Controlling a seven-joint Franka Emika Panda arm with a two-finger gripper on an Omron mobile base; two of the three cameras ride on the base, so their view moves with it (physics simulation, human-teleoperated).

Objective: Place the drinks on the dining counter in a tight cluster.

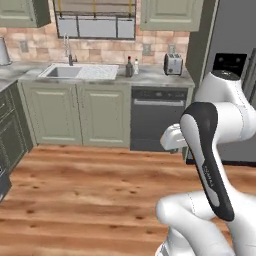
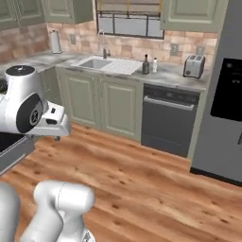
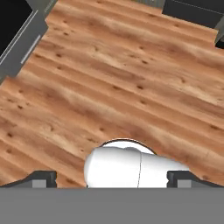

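Warm brown wooden plank floor [image 3: 109, 78] spreads under the hand view, where the two small dark fingers [image 3: 43, 178] stand spread wide at the bottom corners with nothing between them. In the upper centre of the left base view, a dark grey bottle with a red cap [image 1: 129, 67] and a small clear bottle [image 1: 136, 66] stand side by side on the marble kitchen counter [image 1: 150, 77], between the steel sink [image 1: 62, 72] and the silver toaster [image 1: 173, 64]; the clear one's cap colour is too small to tell.
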